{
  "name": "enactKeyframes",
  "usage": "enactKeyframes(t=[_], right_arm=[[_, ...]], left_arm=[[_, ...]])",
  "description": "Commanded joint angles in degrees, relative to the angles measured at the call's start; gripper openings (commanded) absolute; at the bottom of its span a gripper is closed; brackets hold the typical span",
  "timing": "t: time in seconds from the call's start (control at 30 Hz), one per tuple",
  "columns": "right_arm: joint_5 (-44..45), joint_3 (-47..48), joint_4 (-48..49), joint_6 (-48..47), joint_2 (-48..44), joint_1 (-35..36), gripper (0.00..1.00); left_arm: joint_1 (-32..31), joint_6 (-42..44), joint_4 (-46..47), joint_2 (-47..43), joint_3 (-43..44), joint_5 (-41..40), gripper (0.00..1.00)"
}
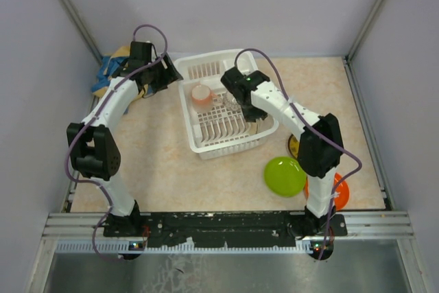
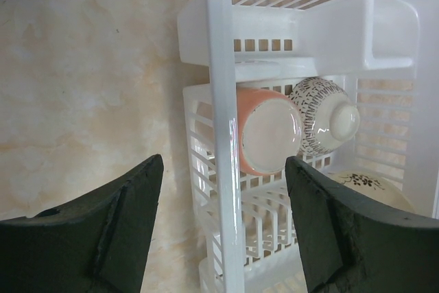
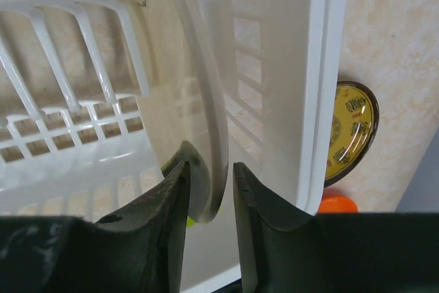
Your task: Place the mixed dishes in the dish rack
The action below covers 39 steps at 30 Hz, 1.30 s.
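Observation:
The white dish rack stands mid-table. In it the pink cup and the patterned bowl lie upside down, and the cream plate stands on edge in the ribs. My right gripper straddles that plate's rim. Its jaws are slightly parted, and a thin gap shows between the rim and the right finger. My left gripper is open at the rack's far left corner, with the rack's rim between its fingers and untouched. On the table lie the lime-green plate, the orange plate and the brown-yellow plate.
A blue and yellow cloth lies at the far left by the wall. Grey walls close the table on three sides. The right arm's elbow hangs over the plates to the right of the rack.

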Motion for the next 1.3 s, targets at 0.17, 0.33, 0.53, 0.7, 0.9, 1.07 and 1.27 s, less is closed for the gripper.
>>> enactKeyframes(t=[0.17,0.33,0.53,0.7,0.9,1.07,1.27], right_arm=[[-1.6,1.5,-2.6,0.5,-1.8,-0.1,0.54],[-2.7,4.3,-3.0,0.4,-3.3,-0.2,0.59],[-3.7,7.2,-3.7,0.4,-6.2,-0.1,0.64],[-2.6,9.2,-4.7,-1.0,-9.8,-0.8,0.66],[-8.6,4.7,-2.9,-0.7,-16.9,-8.1,0.67],[-13.9,-2.2,-1.1,0.1,-21.0,-12.1,0.67],[-17.2,-7.5,-1.9,1.2,-22.9,-12.2,0.67]], left_arm=[[0.4,0.9,1.3,-2.3,-1.0,1.5,0.78],[0.4,1.1,1.5,-1.9,-0.5,1.6,0.78],[0.4,1.8,1.4,-1.2,0.0,1.5,0.78],[0.4,4.3,1.8,0.6,1.6,2.5,0.79],[0.5,9.8,3.4,7.1,9.3,5.5,0.81],[0.8,14.3,5.8,13.0,16.5,5.8,0.82],[0.7,21.5,7.4,19.3,24.2,5.5,0.83]])
